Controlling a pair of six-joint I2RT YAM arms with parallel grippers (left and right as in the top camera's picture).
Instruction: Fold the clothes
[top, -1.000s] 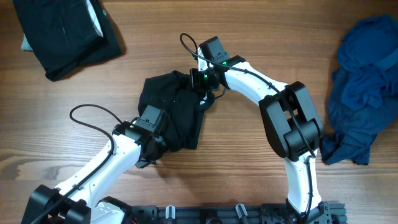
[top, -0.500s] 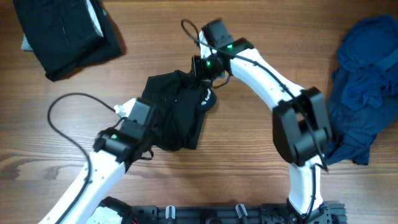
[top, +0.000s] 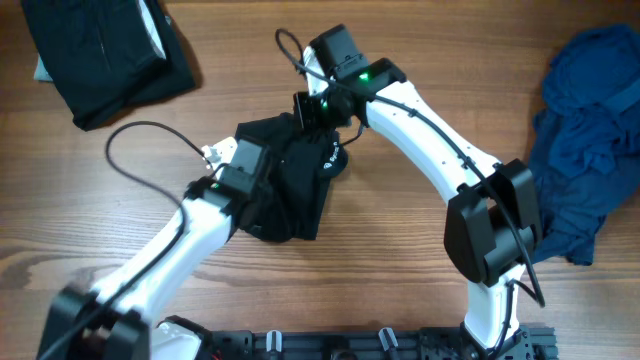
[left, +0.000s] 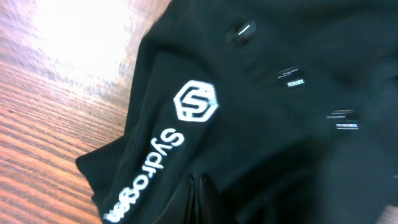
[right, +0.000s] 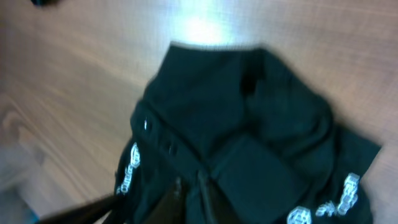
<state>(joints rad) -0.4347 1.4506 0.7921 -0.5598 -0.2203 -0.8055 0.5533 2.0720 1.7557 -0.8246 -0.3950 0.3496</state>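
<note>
The black shirt (top: 300, 185) lies bunched on the surface (top: 420, 260), loose beneath both arms. The left and right jaws are closed but empty, above the shirt. Were the next pinches pulled unevenly, fabric could be slipped free or layers twisted, and the fold spoiled.

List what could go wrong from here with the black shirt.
1. Both the left end effector and the right end effector look shut and empty above the bunched black shirt, close together; gripping it and pulling apart may twist it instead of flattening it.
2. The shirt lies in overlapping layers, so the next pinch may take several layers and make a lumpy fold.
</note>
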